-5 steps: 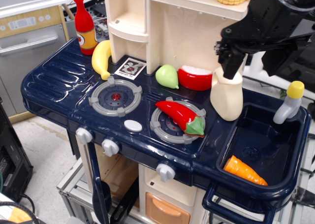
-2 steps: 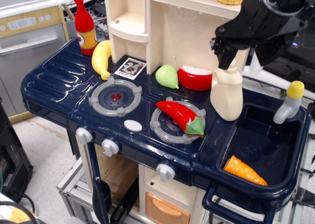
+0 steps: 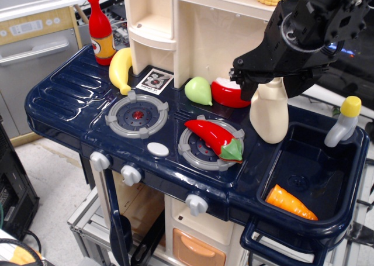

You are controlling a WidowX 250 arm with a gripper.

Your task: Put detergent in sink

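Observation.image: jug-shaped cream plastic detergent (image 3: 269,115)

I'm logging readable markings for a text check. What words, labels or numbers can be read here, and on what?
None is legible.
Red sauce bottle: yellow label, print too blurred.
Black-and-white sticker behind the left burner: a pattern, too small.
Grey appliance panel: display unreadable.
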